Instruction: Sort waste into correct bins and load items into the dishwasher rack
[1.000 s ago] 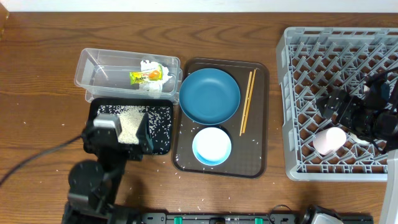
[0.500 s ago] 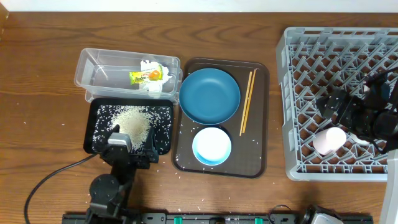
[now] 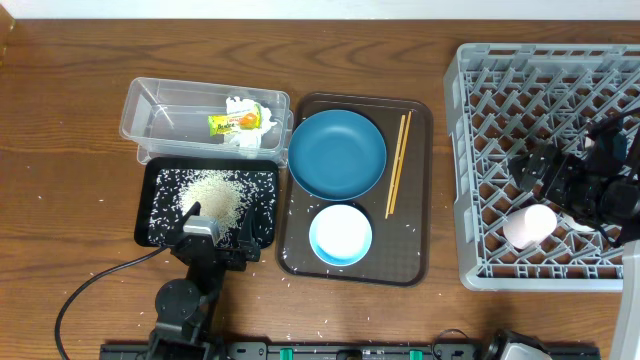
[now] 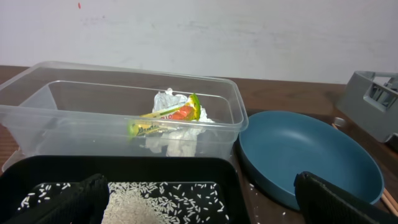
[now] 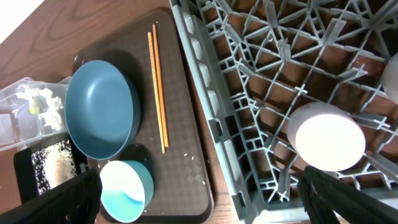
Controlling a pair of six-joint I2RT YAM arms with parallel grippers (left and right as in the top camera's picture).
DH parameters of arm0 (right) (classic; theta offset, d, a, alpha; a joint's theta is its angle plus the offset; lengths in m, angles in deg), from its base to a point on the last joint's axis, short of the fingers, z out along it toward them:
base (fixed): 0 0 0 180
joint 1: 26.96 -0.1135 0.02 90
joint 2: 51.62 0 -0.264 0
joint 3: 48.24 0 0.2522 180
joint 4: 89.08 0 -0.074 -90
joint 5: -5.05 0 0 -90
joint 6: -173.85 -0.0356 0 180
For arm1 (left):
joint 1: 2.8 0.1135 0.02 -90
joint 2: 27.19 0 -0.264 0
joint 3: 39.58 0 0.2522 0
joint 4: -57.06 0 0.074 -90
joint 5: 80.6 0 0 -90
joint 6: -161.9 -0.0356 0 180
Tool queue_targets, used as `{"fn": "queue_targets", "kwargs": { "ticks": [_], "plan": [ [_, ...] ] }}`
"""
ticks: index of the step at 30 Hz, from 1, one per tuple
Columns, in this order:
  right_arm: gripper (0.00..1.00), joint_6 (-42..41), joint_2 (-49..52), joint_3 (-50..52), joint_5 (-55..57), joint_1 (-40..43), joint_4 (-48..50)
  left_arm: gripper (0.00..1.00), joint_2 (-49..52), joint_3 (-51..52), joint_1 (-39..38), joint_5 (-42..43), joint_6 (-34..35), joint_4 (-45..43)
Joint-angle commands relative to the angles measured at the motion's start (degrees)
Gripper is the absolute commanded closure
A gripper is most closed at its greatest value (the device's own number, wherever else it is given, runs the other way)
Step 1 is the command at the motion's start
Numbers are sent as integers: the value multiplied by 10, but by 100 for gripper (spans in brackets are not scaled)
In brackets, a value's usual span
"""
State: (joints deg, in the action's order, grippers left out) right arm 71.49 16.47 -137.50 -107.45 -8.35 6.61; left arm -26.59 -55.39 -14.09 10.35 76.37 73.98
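Note:
The clear tub [image 3: 160,115] holds crumpled tissue [image 3: 238,104] and the snack wrapper [image 3: 235,122]; both show in the left wrist view, the wrapper [image 4: 168,115] on the tissue [image 4: 174,142]. The black tray [image 3: 262,185] holds a heap of rice [image 3: 220,195]. My left gripper [image 3: 207,236] is open and empty, well above the tray's front edge, with rice [image 4: 155,202] between its fingers. The blue plate [image 3: 337,153], bowl [image 3: 340,234] and chopsticks [image 3: 398,165] lie on the brown tray [image 3: 410,250]. A pale pink cup [image 3: 530,225] lies in the grey rack [image 3: 480,120]. My right gripper [image 3: 535,172] is open above the rack, beside the cup [image 5: 329,137].
Loose rice grains [image 3: 100,272] lie scattered on the wooden table around the black tray and near the front edge [image 3: 320,335]. The left arm's cable [image 3: 90,285] trails to the front left. The rack's near wall [image 5: 205,74] stands between the brown tray and the cup.
My left gripper has drawn back from over the rice heap toward the tray's front edge, uncovering the heap. The right arm and the cup have not moved.

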Motion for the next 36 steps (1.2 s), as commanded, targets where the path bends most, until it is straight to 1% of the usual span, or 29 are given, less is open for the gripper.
{"fn": "queue_targets", "kwargs": {
  "ticks": [1, 13, 15, 17, 19, 20, 22, 24, 28, 29, 30, 31, 32, 34, 36],
  "plan": [
    [1, 2, 1, -6, -2, -7, 0, 2, -4, 18, 3, -1, -2, 8],
    [1, 2, 1, -6, -2, -7, 0, 2, -4, 18, 3, -1, -2, 8],
    [1, -11, 1, -6, -21, -7, 0, 2, -4, 18, 3, -1, -2, 8],
    [2, -35, 1, -6, -64, -7, 42, 2, -4, 18, 3, -1, -2, 8],
    [16, -32, 5, -6, -165, -21, 85, 2, -4, 18, 3, -1, -2, 8],
    [20, -30, 7, -5, -195, -35, 102, 2, -4, 18, 3, -1, -2, 8],
    [19, -30, 12, -5, -190, -88, 122, 2, -4, 18, 3, -1, -2, 8],
    [12, -45, 22, -6, -109, -169, 123, 2, -4, 18, 3, -1, -2, 8],
    [6, -95, 75, -5, 101, -357, 125, 2, -4, 18, 3, -1, -2, 8],
    [5, -99, 92, -6, 134, -392, 132, 2, -4, 18, 3, -1, -2, 8],
    [8, -99, 114, -6, 166, -427, 143, 2, -4, 18, 3, -1, -2, 8],
    [10, -99, 135, -6, 193, -453, 157, 2, -4, 18, 3, -1, -2, 8],
    [1, -102, 155, -6, 212, -473, 169, 2, -4, 18, 3, -1, -2, 8],
    [1, -128, 185, -6, 221, -498, 183, 2, -4, 18, 3, -1, -2, 8],
    [5, -140, 216, -6, 220, -517, 188, 2, -4, 18, 3, -1, -2, 8]
  ]
}}
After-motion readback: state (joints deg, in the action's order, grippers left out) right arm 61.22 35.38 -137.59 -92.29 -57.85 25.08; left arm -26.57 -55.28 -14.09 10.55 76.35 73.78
